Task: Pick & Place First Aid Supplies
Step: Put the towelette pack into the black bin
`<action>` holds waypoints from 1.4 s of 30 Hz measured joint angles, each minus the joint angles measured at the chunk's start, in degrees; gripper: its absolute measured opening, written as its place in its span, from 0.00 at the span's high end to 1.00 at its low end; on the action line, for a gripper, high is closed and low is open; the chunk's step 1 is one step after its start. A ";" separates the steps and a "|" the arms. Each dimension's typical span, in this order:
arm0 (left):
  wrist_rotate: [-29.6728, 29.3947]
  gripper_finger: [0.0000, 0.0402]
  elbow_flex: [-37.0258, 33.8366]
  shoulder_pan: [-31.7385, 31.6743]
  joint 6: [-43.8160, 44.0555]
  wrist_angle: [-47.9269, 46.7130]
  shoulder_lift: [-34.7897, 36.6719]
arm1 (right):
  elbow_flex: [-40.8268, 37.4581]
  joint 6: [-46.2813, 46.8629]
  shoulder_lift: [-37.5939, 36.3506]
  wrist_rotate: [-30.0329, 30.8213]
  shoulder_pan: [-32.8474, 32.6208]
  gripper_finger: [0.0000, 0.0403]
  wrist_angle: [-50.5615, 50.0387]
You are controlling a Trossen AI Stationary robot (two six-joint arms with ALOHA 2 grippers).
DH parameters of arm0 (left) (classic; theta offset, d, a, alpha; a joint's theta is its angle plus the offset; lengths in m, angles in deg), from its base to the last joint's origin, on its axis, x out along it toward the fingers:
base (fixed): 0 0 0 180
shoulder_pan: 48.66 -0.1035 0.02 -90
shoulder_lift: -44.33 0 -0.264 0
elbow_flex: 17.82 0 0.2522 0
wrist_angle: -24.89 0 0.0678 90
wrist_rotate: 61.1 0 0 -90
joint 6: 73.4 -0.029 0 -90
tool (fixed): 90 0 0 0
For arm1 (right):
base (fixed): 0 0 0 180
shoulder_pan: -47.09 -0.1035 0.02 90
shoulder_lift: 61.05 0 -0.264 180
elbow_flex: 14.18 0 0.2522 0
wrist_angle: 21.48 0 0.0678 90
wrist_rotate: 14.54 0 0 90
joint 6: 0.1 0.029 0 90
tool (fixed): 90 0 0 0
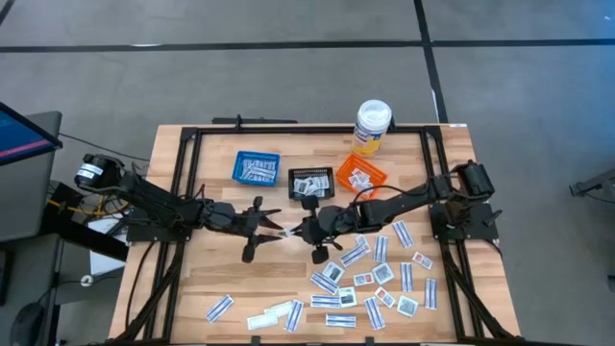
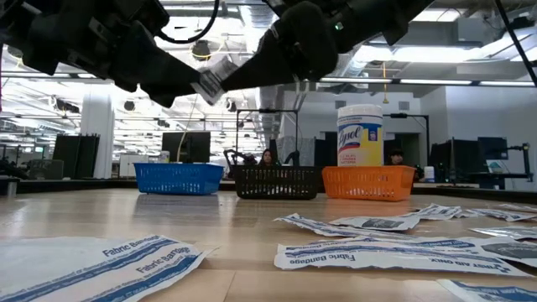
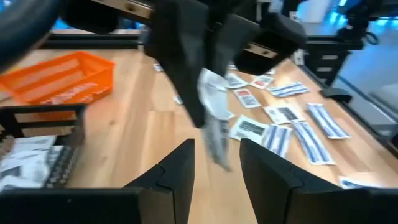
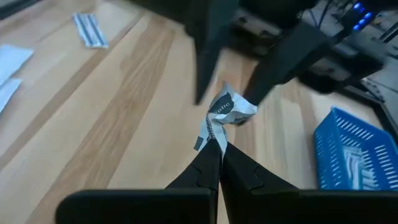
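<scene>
Mid-table handover above bare wood. Right gripper (image 4: 214,146) clenched on crumpled packet (image 4: 225,111). Left gripper (image 1: 270,229) spread, at packet's nine o'clock. Advice: left closes firmly before right releases.

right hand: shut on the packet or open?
Shut. In the right wrist view the right hand has its fingers pressed together, pinching a crumpled packet above the table. The left hand stands open around it.
</scene>
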 joint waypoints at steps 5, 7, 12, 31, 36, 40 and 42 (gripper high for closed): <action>0.38 0.69 0.00 0.02 0.01 0.04 0.00 | -0.16 0.00 0.05 0.07 0.74 1.00 0.02; 0.33 0.70 0.00 0.02 -0.01 0.27 0.00 | -0.19 0.00 0.11 0.00 0.99 1.00 0.03; -1.15 0.71 0.02 -0.69 -1.78 1.99 -0.04 | -0.23 0.04 0.13 0.02 1.14 1.00 0.89; -6.49 0.82 0.04 -3.48 -6.06 4.09 -0.07 | -0.26 10.97 0.15 0.07 4.97 1.00 3.49; -9.06 0.95 0.04 -3.79 -6.06 4.10 -0.07 | -0.31 11.02 0.15 0.38 5.09 1.00 3.35; -9.15 0.97 0.04 -3.72 -6.06 4.10 -0.07 | -0.33 11.15 0.15 0.33 5.03 1.00 3.16; -9.32 0.95 0.04 -3.72 -6.06 4.10 -0.07 | -0.31 12.61 0.15 0.32 5.07 1.00 2.78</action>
